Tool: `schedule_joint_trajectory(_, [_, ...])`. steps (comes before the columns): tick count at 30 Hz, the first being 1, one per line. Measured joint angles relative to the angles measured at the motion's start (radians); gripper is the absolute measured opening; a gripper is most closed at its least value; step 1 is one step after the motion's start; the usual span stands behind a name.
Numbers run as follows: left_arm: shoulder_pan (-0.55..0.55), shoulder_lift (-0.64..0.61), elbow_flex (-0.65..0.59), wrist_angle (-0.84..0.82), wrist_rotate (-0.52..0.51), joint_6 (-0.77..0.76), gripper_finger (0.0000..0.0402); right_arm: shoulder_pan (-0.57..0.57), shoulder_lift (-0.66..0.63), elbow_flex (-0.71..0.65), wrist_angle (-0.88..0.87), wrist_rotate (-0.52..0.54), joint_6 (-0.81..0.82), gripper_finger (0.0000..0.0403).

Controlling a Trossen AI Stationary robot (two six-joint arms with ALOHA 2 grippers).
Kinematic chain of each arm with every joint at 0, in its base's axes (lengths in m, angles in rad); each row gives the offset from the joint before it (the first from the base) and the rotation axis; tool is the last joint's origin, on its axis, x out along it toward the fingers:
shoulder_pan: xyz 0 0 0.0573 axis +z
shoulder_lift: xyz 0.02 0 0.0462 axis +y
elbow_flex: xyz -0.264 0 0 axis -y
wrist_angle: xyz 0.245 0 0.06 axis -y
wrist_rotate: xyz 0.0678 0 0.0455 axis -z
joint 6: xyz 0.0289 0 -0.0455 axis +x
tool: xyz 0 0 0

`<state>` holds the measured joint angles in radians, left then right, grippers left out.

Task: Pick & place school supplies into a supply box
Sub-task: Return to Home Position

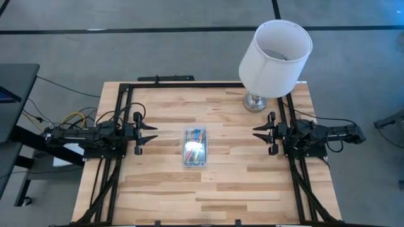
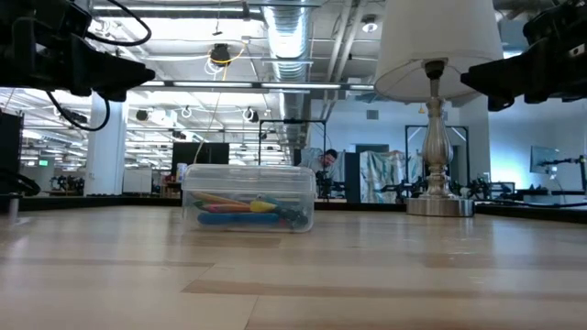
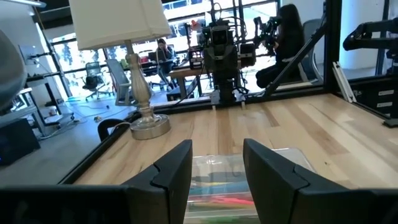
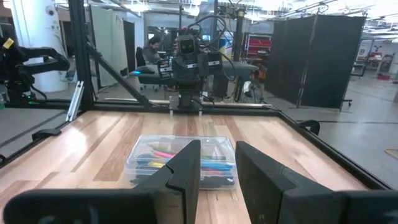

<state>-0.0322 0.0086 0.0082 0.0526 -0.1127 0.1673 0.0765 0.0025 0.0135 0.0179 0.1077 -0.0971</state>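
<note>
Low view, level across the table [image 2: 367,275]. Supply box [image 2: 248,196] sits flat on the wood, left of centre, lid on. Through its clear wall the school supplies [image 2: 240,209] lie lengthwise — yellow, pink, blue and green show. Lamp [image 2: 438,110] stands to the right, farther back, its silver base on the table. Left gripper [image 2: 138,75] hangs high at upper left, right gripper [image 2: 477,75] high at upper right — both well apart from the box. A person [image 2: 327,158] shows in the room behind.
</note>
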Motion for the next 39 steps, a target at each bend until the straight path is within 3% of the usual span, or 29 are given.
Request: schedule_joint_trajectory(39, [0.0,0.0,-0.002,-0.001,0.001,0.002,0.0139,0.0,0.0,0.0,0.004,-0.001,0.001,0.0098])
